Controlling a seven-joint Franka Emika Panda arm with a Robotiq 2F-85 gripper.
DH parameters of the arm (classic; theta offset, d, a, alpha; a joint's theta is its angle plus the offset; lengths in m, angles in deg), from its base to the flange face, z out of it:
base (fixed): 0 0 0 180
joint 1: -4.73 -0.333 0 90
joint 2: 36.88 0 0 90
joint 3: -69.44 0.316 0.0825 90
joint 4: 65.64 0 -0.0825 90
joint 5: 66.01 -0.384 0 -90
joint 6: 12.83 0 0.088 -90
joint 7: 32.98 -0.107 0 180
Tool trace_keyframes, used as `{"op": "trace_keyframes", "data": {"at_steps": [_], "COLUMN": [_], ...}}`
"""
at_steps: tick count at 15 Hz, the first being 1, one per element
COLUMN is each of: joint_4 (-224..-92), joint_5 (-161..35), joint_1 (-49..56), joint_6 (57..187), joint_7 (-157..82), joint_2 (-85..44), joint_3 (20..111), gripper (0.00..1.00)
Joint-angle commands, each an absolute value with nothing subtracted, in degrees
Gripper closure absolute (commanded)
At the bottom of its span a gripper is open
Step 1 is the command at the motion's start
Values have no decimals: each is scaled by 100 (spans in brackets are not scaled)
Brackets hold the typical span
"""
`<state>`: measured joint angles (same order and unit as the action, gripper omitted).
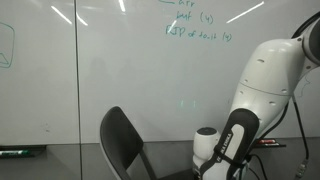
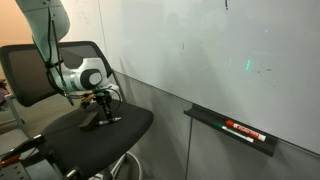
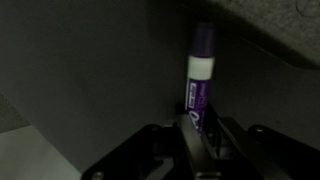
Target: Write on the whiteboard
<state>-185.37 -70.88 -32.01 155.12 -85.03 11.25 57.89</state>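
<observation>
The whiteboard (image 1: pixel 120 70) is a huge glossy white wall board with thin vertical seams and green handwriting (image 1: pixel 195 25) near its top; it also shows in an exterior view (image 2: pixel 230 60). My gripper (image 3: pixel 200 125) is shut on a purple marker (image 3: pixel 198 70) with a white band, which lies flat between the fingers. In an exterior view my gripper (image 2: pixel 102 105) points down just above a black chair seat (image 2: pixel 95 130), well below and away from the board. The marker can be made out at the fingertips in one exterior view.
A black office chair (image 1: pixel 122 140) stands in front of the board beside my white arm (image 1: pixel 262 80). A dark marker tray (image 2: pixel 235 128) on the board holds a red marker (image 2: pixel 243 129). Cables hang near my arm's base.
</observation>
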Motion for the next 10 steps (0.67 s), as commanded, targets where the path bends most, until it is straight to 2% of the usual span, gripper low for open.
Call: {"op": "trace_keyframes", "data": {"at_steps": [1,2,10], "joint_4": [-18545,-18563,-18888], "joint_5": [-7099,-7080,-6819], "joint_1": [-3385,-3411,-3043], "joint_6": [15281,15244,14275], "joint_7": [-8668,-8691,-8399], "joint_2": [1112,1090,325], "joint_3": [5594,5561,5704], "gripper": [90,87,87]}}
